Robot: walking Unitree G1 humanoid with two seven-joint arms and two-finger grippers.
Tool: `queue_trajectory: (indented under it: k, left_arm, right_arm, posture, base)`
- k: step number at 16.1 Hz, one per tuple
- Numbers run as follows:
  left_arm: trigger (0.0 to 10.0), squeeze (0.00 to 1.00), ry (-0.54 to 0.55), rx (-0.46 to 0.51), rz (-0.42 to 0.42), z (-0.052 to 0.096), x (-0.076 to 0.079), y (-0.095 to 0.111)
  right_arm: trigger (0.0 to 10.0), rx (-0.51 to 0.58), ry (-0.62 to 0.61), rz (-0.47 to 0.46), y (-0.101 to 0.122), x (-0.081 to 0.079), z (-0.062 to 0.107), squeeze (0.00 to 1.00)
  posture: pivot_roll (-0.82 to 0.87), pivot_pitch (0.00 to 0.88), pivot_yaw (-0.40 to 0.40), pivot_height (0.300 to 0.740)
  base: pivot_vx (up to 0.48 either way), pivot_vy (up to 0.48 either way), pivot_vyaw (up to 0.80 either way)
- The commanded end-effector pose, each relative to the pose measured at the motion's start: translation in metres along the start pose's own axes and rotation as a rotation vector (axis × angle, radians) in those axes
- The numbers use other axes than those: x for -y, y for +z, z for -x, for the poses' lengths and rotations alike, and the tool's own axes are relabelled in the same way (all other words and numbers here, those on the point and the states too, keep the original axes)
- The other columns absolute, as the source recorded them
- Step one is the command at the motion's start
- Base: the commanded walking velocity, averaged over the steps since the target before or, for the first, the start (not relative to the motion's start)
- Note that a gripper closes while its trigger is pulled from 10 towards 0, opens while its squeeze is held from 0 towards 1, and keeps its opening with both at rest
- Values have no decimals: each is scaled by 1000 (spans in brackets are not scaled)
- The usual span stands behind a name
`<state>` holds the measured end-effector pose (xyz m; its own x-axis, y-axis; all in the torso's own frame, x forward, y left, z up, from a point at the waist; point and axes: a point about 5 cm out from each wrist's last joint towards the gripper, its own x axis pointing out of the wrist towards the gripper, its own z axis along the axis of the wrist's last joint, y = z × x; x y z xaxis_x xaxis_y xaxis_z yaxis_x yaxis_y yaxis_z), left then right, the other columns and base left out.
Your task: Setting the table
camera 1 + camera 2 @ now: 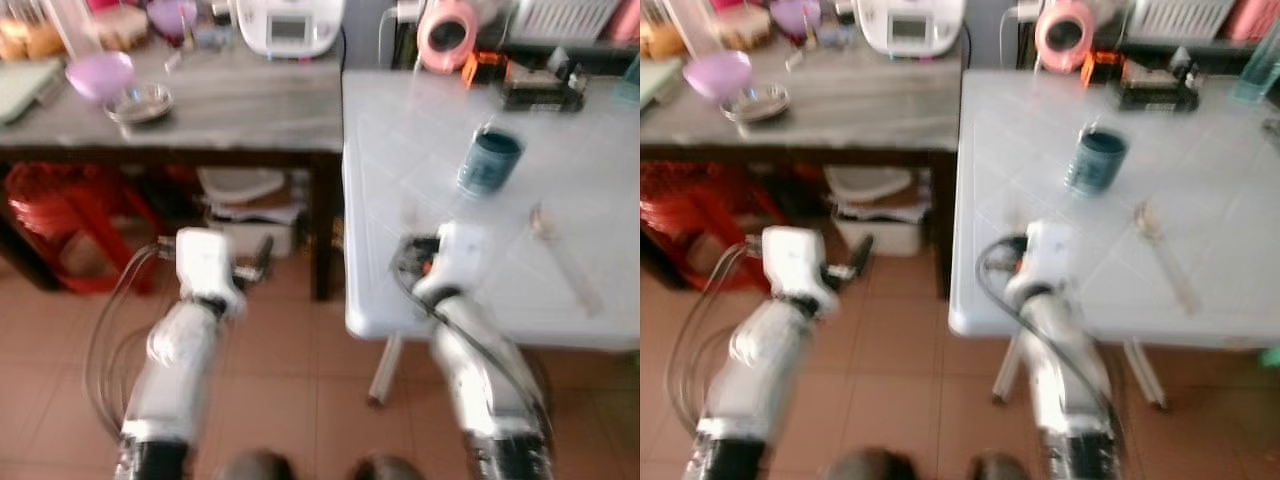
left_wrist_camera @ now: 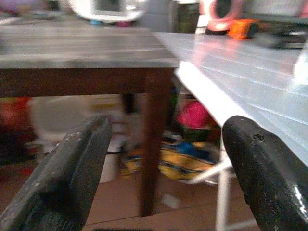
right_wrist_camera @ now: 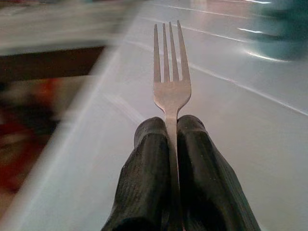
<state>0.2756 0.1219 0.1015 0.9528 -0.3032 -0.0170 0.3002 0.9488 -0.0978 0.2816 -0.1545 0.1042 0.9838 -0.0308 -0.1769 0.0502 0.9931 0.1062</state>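
Right wrist view: fork (image 3: pixel 171 86) pinched between the right fingers (image 3: pixel 149 163), tines sticking out over the white table (image 3: pixel 250 144).

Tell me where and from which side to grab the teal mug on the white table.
Grip the teal mug across its body from the robot's near side: it stands upright on the white table with space around it. Any handle is too blurred to judge. The left gripper is open; the right gripper holds a fork.

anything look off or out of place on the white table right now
Nothing looks spilled or broken. The teal mug stands upright on the white table, and a spoon lies flat to its right. The right gripper holds a fork straight, tines forward over the table. The head views are blurred, so fine damage can't be ruled out.
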Motion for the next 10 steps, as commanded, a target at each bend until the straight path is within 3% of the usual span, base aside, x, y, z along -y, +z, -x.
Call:
queue_trajectory:
  k: [1,4,5,7,10]
  left_arm:
    - [10000,0,11,7,-28,0,-7,3]
    - [10000,0,0,7,-17,1,-5,2]
    - [10000,0,3,13,-19,1,-6,2]
    - [10000,0,6,22,-29,0,-7,3]
    - [10000,0,6,42,-26,-1,-7,6]
  right_arm:
    - [10000,27,-8,-26,5,-4,-1,0]
    - [10000,50,-27,-7,9,1,-3,0]
    - [10000,37,7,-46,8,-2,-3,0]
    - [10000,75,48,-10,12,-6,-1,0]
    - [10000,99,68,-16,14,-9,-1,0]
  posture:
    - [-31,0,11,740]
    - [-29,0,13,740]
    - [-28,0,11,740]
    - [-27,0,10,740]
    - [-27,0,12,740]
  base:
    - [0,465,0]
    - [0,464,0]
    - [0,461,0]
    - [0,452,0]
    - [330,262,0]
